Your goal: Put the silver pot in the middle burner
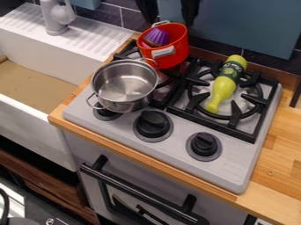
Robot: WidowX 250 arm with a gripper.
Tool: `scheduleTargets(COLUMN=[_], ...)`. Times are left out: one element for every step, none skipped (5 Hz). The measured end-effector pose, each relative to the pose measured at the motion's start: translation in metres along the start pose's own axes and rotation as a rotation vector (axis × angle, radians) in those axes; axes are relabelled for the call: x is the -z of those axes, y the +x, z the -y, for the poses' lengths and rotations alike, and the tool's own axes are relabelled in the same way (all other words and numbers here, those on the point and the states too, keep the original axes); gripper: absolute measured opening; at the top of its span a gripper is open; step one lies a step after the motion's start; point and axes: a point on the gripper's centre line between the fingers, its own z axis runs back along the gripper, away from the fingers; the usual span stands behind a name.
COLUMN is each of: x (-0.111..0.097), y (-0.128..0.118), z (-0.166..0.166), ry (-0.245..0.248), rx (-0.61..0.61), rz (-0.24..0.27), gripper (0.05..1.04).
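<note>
— Where is the tool (170, 21)?
— It is at the top edge of the view, with its two black fingers well apart, nothing between them.
— And the silver pot (124, 83)?
— It is at the left front part of the stove (235, 169), just above the left knob (107, 114). Its inside is shiny.
— What is behind it?
— A red pot (179, 37), which has inside a purple ridged thing (157, 36).
— And on the right burner (249, 104)?
— There lies a yellow-green bottle (225, 85), its narrow end toward the knobs.
</note>
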Motion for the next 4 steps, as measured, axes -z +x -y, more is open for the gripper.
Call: scheduleTargets(x=[0.01,0.013,0.009,0.006], y=[-0.006,-0.008,-0.008,-0.011], z=[-0.001,-0.011,-0.027,-0.049], ry=[0.002,0.012,0.003,0.007], rx=[-0.004,0.032,0.045,0.076], rz=[-0.033,-0.038,-0.041,-0.051], gripper=[0.999,0.999,0.999,0.999])
